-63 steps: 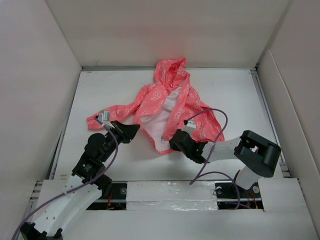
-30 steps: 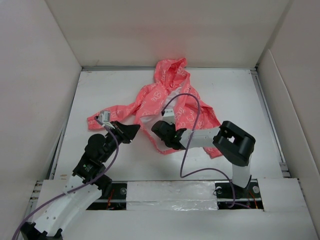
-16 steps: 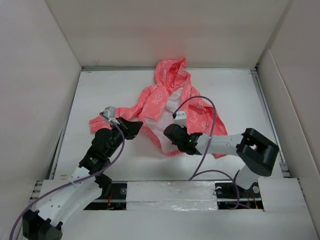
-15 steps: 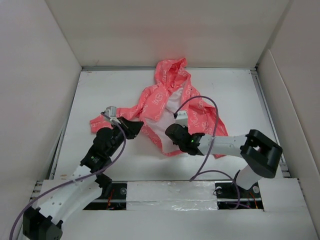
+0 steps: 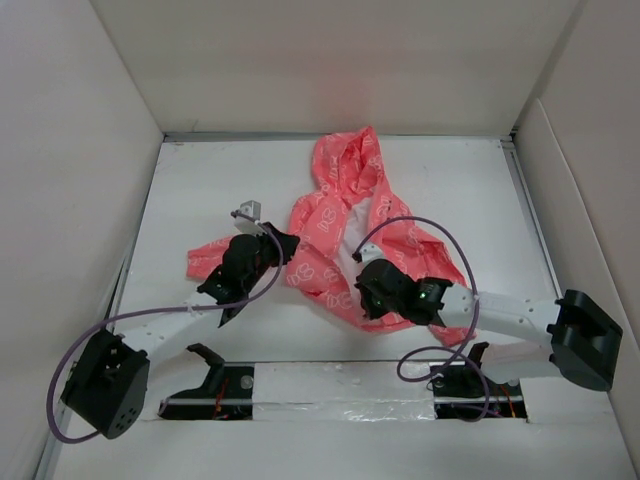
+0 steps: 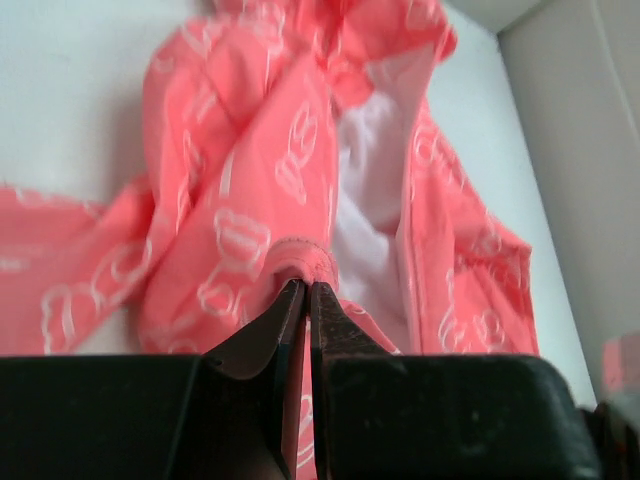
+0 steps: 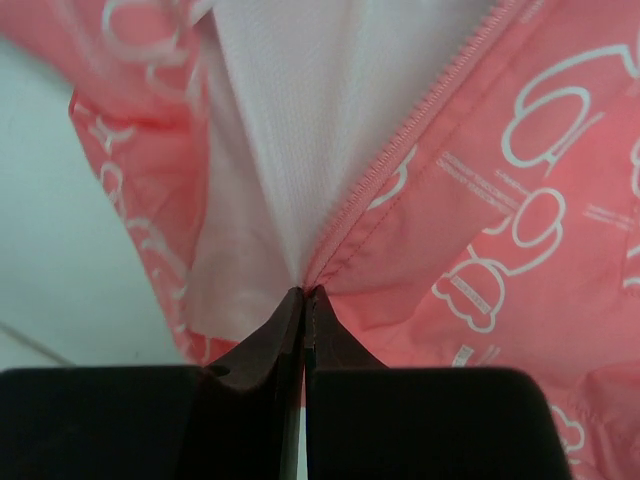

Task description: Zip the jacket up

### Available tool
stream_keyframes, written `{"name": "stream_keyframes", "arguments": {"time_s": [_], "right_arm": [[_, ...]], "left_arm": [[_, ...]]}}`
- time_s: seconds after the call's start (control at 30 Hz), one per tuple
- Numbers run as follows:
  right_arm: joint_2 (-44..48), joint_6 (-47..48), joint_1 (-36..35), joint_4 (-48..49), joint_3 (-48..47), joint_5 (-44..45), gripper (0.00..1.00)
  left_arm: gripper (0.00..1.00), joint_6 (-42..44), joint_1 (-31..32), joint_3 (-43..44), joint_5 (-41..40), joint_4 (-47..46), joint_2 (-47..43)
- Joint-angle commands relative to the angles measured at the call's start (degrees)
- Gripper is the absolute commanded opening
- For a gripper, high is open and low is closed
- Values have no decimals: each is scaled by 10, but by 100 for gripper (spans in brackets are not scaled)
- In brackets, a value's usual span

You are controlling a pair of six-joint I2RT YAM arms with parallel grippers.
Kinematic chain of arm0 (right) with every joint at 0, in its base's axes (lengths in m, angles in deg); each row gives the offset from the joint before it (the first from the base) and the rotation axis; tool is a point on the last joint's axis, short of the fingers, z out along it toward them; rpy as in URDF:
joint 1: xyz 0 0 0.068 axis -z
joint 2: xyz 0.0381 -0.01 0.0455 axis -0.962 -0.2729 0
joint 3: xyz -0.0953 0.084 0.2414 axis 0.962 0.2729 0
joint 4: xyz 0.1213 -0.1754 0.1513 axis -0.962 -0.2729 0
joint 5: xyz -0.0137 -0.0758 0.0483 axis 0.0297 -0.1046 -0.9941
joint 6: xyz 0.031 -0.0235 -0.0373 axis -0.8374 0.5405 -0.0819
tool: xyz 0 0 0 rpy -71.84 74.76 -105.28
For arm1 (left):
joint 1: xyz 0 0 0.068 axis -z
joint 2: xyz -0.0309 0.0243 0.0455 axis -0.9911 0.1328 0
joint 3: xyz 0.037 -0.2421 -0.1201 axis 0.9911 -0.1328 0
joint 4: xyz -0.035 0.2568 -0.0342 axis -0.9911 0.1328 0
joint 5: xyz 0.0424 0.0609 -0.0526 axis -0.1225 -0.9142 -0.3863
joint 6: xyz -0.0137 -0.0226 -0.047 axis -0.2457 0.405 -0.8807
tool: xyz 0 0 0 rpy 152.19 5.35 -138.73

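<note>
Left jaws now pinched shut on one front edge of the jacket (image 5: 340, 215), right jaws clamped by its zipper edge (image 7: 400, 170); it's been tugged into a bunch mid-counter (image 5: 200, 190), still unzipped

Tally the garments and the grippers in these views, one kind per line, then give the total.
jacket: 1
grippers: 2 (left gripper, right gripper, each pinched shut on the jacket)
total: 3

Bright, even light, soft shadows; the jacket (image 6: 250, 200) looks slightly blurred in the left wrist view.
</note>
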Motion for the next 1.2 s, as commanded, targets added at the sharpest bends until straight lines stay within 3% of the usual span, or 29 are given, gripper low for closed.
{"name": "stream_keyframes", "arguments": {"time_s": [0.0,0.2,0.33,0.5,0.57,0.63,0.8,1.0,1.03,1.1,1.13,1.17], "right_arm": [[24,47,-6,-51,-14,-108,0],[64,85,-6,-104,-50,-112,5],[60,65,1,-88,-35,-83,46],[87,-26,13,-68,23,0,49],[89,-29,25,-19,41,-25,60],[74,-31,37,9,46,-42,66],[2,-33,37,40,19,-73,62],[-15,-44,37,130,60,-135,59],[-15,-46,37,137,64,-136,45],[-15,-47,37,141,61,-126,32],[-10,-47,37,141,59,-122,13],[-6,-45,37,138,54,-124,8]], "left_arm": [[0,31,-7,59,-54,-89,-5],[0,48,-28,128,-60,-111,78],[0,43,-28,106,-44,-125,53],[0,49,-61,71,-59,-81,-34],[0,55,-61,61,-54,-53,-68],[0,53,-54,46,-41,-46,-89],[0,42,-42,-6,-10,-18,-112],[0,22,-36,-52,-6,37,-170],[0,22,-36,-56,-9,49,-194],[0,22,-36,-66,-12,80,-217],[0,22,-36,-67,-15,90,-235],[0,22,-36,-70,-16,104,-241]]}}
